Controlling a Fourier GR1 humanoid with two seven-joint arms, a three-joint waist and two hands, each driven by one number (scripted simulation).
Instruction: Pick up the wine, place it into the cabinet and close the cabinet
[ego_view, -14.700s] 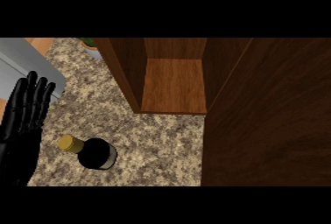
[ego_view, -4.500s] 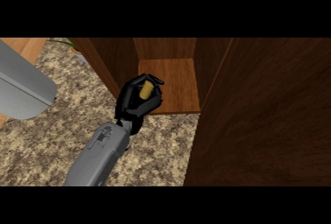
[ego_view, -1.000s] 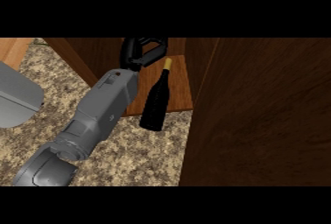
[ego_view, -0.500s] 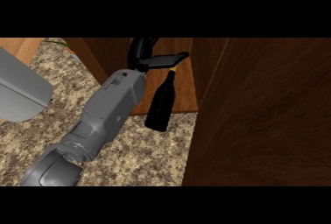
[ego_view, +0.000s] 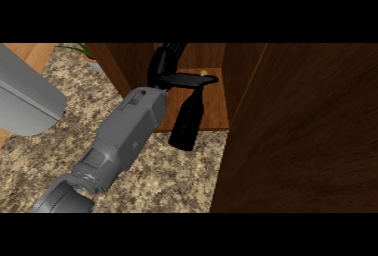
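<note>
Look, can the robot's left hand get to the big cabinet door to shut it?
Probably yes. The left hand is up inside the cabinet by the neck of the wine, and the open door stands close on its right. It would likely have to back out past the wine first.

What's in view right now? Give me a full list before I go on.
wine bottle: one, black with a yellow cap, neck in the cabinet opening, base out over the counter.
cabinet: one, brown wood, open, upper middle.
cabinet door: one, dark brown, right side, swung open.
counter: one, speckled beige granite, lower left.
plant: one, green leaves in a pale grey pot, top left, mostly hidden.
grey object: one, left edge; cannot tell what it is.
hand: one, black on a grey forearm, thumb across the bottle's neck; it is the left one.
</note>
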